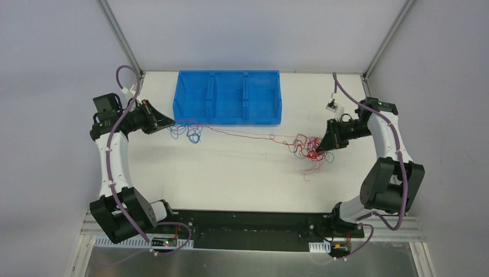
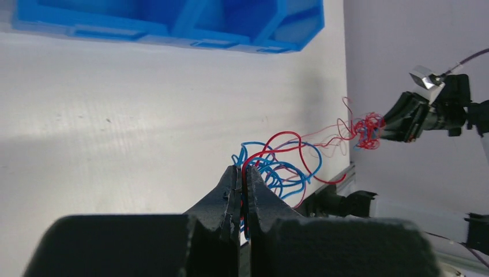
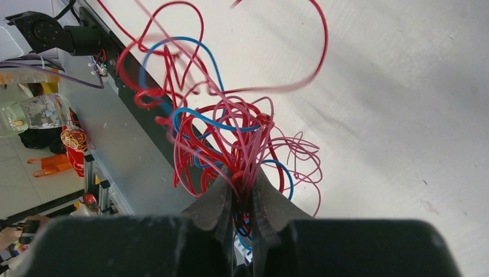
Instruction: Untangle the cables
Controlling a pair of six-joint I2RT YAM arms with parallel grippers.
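The cables [image 1: 305, 148] hang in the air over the middle of the white table [image 1: 230, 179], in front of a blue bin [image 1: 228, 119] with three compartments that sits at the upper centre of the top view. They form two clumps joined by thin red strands. A small knot of blue and red loops sits at the centre left, just below the bin's lower left corner. A denser, mostly red tangle with a few blue loops sits at the centre right.

The left claw [image 1: 171, 122] reaches in from the middle left, and its tip meets the small blue and red knot. In the left wrist view the left claw [image 2: 243, 171] is closed narrow, its two dark fingers [image 2: 230, 186] nearly together with a red wire pinched in the slit between them. Blue and red loops of the cables [image 2: 282, 163] spring up just beyond the tips. Thin strands run on to the upper right of that view, where the right claw [image 2: 385, 128] grips the red clump above the table.

The right claw [image 1: 319, 149] comes in from the middle right of the top view, at the right edge of the big tangle. In the right wrist view the right claw [image 3: 242, 180] is clamped on a thick bunch of red, pink and blue cables [image 3: 230, 124], which fan out from the fingers [image 3: 214, 201] toward the top of the frame.
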